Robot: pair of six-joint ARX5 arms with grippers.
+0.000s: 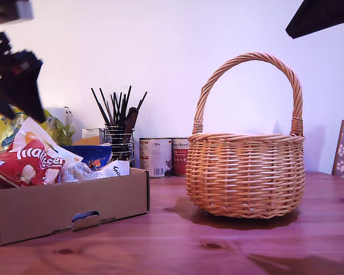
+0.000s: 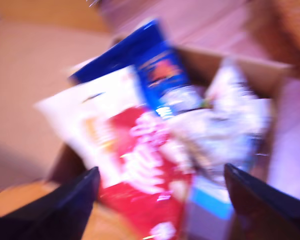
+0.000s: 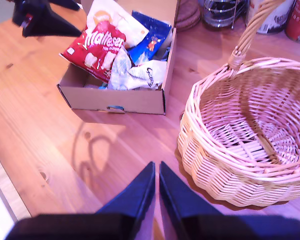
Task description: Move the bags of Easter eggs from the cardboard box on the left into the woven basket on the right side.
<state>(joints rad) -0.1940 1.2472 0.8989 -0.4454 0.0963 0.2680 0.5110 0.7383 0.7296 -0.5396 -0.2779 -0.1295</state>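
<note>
the cardboard box [image 1: 69,206] sits at the lower left of the exterior view, on the wooden table [image 1: 178,246]. in it lie the bags of easter eggs: a red bag [image 1: 26,163] with white lettering leaning at the box's left end in that view, a blue bag [image 1: 92,153] behind it, and a clear crinkly bag [image 1: 94,171] beside them. the woven basket [image 1: 245,172] stands well apart at the centre right of the exterior view, with no bag in it as my second wrist view shows.

behind the box stand a wire pot of black brushes [image 1: 119,129] and two tins [image 1: 163,156].

my first gripper [image 2: 160,195] hangs over the box with its jaws spread wide, gripping nothing. my second gripper [image 3: 157,192] hovers above the table with its fingers pressed together, empty.
</note>
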